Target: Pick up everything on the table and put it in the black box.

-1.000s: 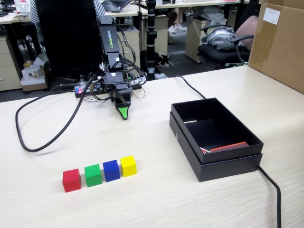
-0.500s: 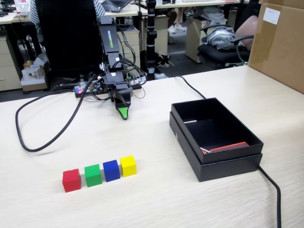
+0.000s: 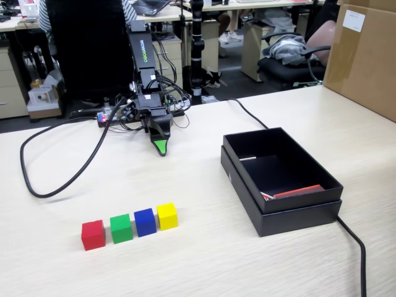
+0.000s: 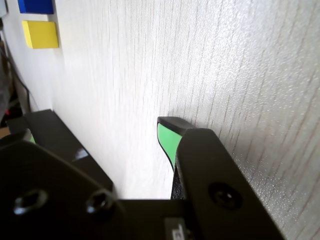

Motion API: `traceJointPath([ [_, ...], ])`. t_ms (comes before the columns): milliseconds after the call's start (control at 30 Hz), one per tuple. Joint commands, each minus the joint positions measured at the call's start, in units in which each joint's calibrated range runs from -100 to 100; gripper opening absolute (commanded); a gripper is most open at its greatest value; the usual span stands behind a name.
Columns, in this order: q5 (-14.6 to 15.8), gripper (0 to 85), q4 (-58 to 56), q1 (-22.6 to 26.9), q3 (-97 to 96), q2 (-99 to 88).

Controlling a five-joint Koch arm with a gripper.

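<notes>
Four small cubes stand in a row near the table's front left in the fixed view: red (image 3: 93,235), green (image 3: 121,228), blue (image 3: 145,222), yellow (image 3: 167,216). The black box (image 3: 297,219) sits to their right, with no cube in it. My gripper (image 3: 161,148) points down at the table far behind the cubes, touching none of them. In the wrist view the gripper (image 4: 97,132) is open: bare table shows between its green-padded fingers (image 4: 167,140). The blue cube (image 4: 36,6) and yellow cube (image 4: 40,34) lie far off at the top left.
A thick black cable (image 3: 55,179) loops across the table at the left, and another cable (image 3: 359,247) runs past the box's right corner. A red-edged flat strip (image 3: 297,192) lies inside the box. A brown carton (image 3: 365,55) stands at the far right.
</notes>
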Motion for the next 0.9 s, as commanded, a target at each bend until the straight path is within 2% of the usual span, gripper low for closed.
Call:
traceJointPath([
  [0,-0.29,48.8,-3.20,0.00,-0.66,0.30],
  [633,-0.44,48.5,-3.63,-0.54,0.43,0.30],
  [700,-0.83,48.4,-7.26,-1.66,3.15,0.30],
  [867,-0.63,47.6,-25.05,-2.44,17.93,2.02],
])
